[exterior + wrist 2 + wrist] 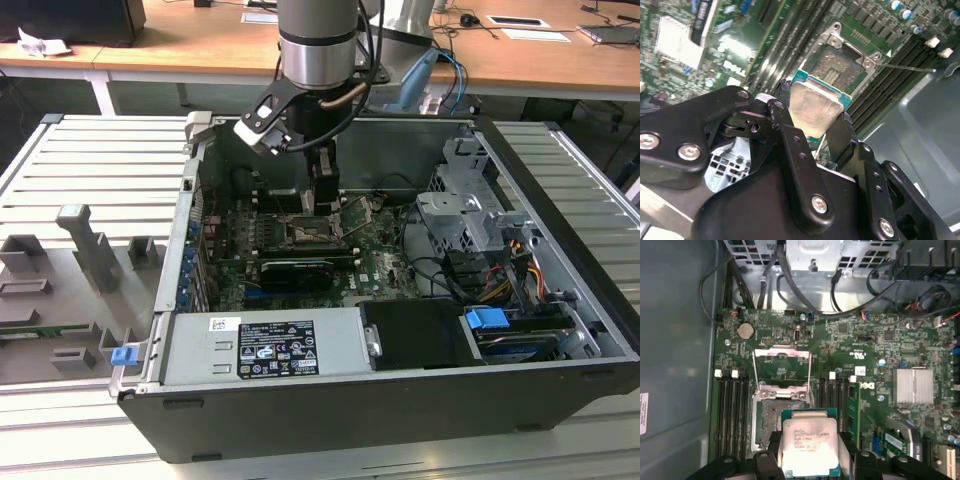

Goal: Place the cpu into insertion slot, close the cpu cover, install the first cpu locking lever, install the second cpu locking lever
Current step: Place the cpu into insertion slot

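Over one edge of the socket (769,420), not yet centred, the chip (809,442) lies flat — clamped in the gripper (810,464); the open socket lies just beyond it, cover (782,353) standing open.

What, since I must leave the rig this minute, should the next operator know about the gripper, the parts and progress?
Gripper: jaws shut on the cpu, down inside the open computer case.
Cpu: held by its edges, over the insertion slot and partly covering it in the first wrist view; not yet seated.
Cpu cover: swung open, away from the slot.
Locking lever: one thin rod stands free beside the slot.
Done: cpu picked up and brought to the slot.
Left: seating the cpu, closing the cover, both levers.
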Available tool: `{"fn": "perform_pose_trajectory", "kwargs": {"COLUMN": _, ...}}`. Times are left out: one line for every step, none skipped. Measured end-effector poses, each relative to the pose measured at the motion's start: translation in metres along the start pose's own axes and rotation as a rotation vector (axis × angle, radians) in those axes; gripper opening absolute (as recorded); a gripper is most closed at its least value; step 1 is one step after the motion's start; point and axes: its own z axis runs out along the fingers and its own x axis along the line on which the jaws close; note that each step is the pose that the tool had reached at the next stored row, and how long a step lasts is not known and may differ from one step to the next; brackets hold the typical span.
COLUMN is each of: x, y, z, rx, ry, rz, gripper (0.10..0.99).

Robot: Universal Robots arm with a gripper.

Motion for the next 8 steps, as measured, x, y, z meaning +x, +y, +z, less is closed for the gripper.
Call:
{"fn": "perform_pose_trajectory", "kwargs": {"x": 0.0023, "y": -0.0010, "z": 0.0018, "rx": 0.000, "ry": -0.0001, "rz": 0.001, "gripper": 0.529}}
{"fn": "perform_pose_trajectory", "kwargs": {"x": 0.0054, "y": -0.0029, "z": 0.0043, "rx": 0.000, "ry": -0.0001, "rz": 0.001, "gripper": 0.529}}
{"fn": "perform_pose_trajectory", "kwargs": {"x": 0.0074, "y": -0.0047, "z": 0.0061, "rx": 0.000, "ry": 0.0000, "rz": 0.001, "gripper": 0.529}}
{"fn": "perform_pose_trajectory", "kwargs": {"x": 0.0104, "y": -0.0078, "z": 0.0088, "rx": 0.000, "ry": -0.0001, "rz": 0.001, "gripper": 0.529}}
{"fn": "perform_pose_trajectory", "kwargs": {"x": 0.0121, "y": -0.0093, "z": 0.0105, "rx": 0.000, "ry": -0.0002, "rz": 0.001, "gripper": 0.529}}
{"fn": "perform_pose_trajectory", "kwargs": {"x": 0.0134, "y": -0.0102, "z": 0.0124, "rx": 0.000, "ry": 0.0000, "rz": 0.001, "gripper": 0.529}}
{"fn": "perform_pose_trajectory", "kwargs": {"x": 0.0143, "y": -0.0106, "z": 0.0149, "rx": 0.000, "ry": 0.0000, "rz": 0.001, "gripper": 0.529}}
{"fn": "perform_pose_trajectory", "kwargs": {"x": 0.0145, "y": -0.0107, "z": 0.0168, "rx": 0.000, "ry": -0.0001, "rz": 0.002, "gripper": 0.529}}
